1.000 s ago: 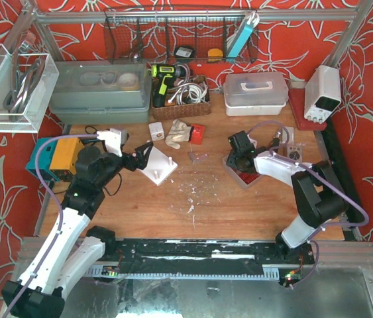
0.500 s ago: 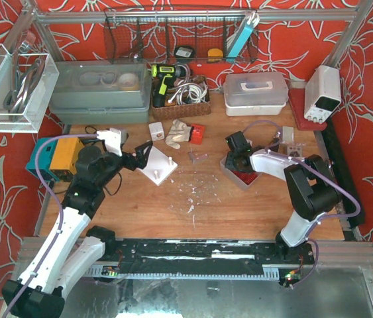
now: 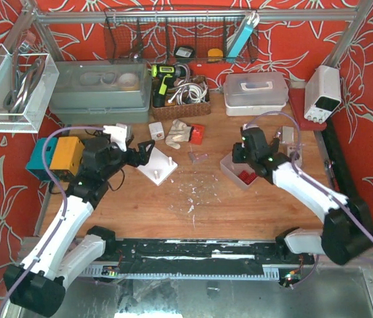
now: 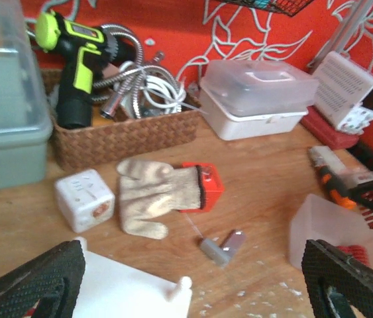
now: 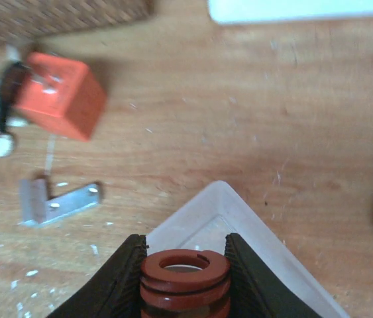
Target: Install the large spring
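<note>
Spring [image 5: 185, 283] clamped in right pincer [image 5: 185, 246] over tray [image 5: 239, 212]; left pincer [image 4: 193, 281] spread wide, gripping nothing.

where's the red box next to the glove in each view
Top external: the red box sits centre back, just right of the glove.
Left wrist: near the middle, against the glove's cuff.
Right wrist: upper left.
Shared landmark: the small metal bracket, lying on the wood close to the box in all three.
</note>
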